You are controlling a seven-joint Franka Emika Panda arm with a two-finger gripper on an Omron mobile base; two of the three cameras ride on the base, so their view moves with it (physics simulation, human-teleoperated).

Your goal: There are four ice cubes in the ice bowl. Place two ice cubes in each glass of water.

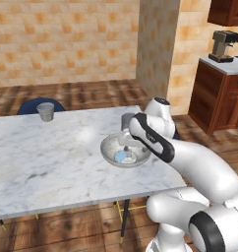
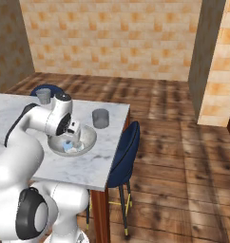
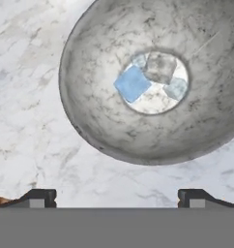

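The ice bowl (image 3: 90,101) is a round silvery metal dish near the table's right end, also seen as the bowl (image 1: 107,147) and the bowl (image 2: 91,135). Several ice cubes (image 3: 133,83) lie clustered at its bottom; one looks bluer than the rest. The cubes (image 1: 125,157) and cubes (image 2: 69,147) show faintly in the base views. My gripper (image 3: 116,198) hangs open just above the bowl, empty, its fingertips (image 3: 39,197) wide apart over the marble beside the rim. One glass of water (image 2: 100,118) stands right behind the bowl; the other glass (image 1: 45,111) stands at the far left edge.
The marble table (image 1: 52,157) ends close to the bowl on the right. A blue chair (image 2: 129,142) sits at that end and another blue chair (image 1: 32,104) behind the far glass. A wood cabinet with a coffee machine (image 1: 223,45) stands at the right.
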